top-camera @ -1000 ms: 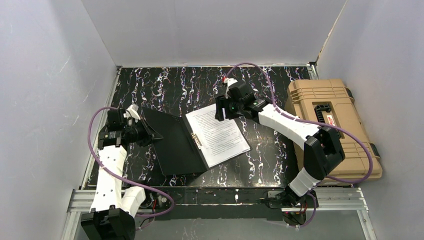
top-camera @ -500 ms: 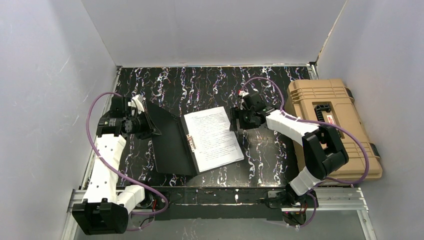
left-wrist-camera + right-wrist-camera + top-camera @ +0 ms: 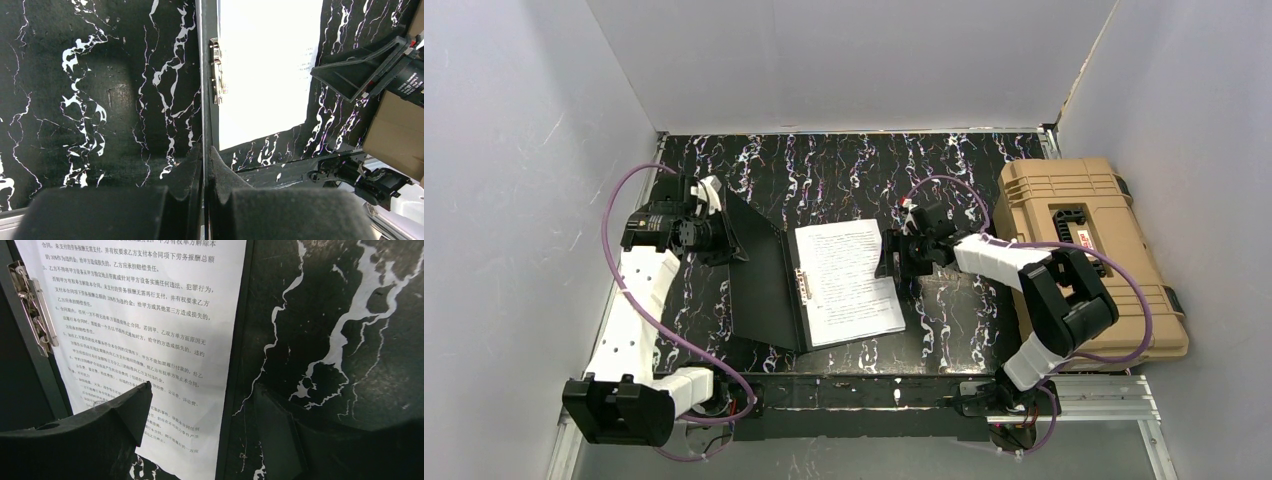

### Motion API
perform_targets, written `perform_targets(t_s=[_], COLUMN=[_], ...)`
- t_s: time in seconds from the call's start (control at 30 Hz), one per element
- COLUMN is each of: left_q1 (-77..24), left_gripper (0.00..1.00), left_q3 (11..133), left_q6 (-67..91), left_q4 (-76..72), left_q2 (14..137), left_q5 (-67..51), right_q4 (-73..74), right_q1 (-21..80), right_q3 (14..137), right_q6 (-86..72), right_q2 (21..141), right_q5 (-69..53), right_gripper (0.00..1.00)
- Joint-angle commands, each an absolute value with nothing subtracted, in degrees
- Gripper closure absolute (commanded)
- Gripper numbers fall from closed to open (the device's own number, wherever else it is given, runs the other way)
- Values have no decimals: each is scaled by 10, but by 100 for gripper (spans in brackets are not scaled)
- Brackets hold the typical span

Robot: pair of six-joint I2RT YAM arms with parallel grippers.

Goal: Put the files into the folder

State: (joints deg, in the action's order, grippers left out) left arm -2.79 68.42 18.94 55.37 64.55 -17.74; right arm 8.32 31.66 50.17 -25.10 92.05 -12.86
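Two halves of the folder (image 3: 764,290) stand apart: its black left cover is tilted up, pinched at the outer edge between the closed fingers of the left gripper (image 3: 721,235), while the right half lies flat on the marbled table (image 3: 824,165). The files (image 3: 849,282) rest on that flat half, just beside the folder's metal clip (image 3: 802,285). At the folder's right edge the right gripper (image 3: 892,258) hovers with jaws spread and empty, one finger (image 3: 115,415) over the paper, the other past the folder's edge
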Motion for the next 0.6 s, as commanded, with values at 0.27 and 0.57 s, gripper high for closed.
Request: perform_targets(t_s=[0.27, 0.57], left_q1=[-61, -94], left_gripper=[100, 85], left_q3=[736, 733], left_q6=[186, 214], left_q4=[565, 526], left_q2=[671, 679], left_q5=[-166, -222], right_q4=[-26, -62], right_q1=[340, 382], right_q3=[438, 400], right_q6=[-316, -357], right_q2=[941, 923], right_q5=[-171, -156], right_gripper=[19, 20])
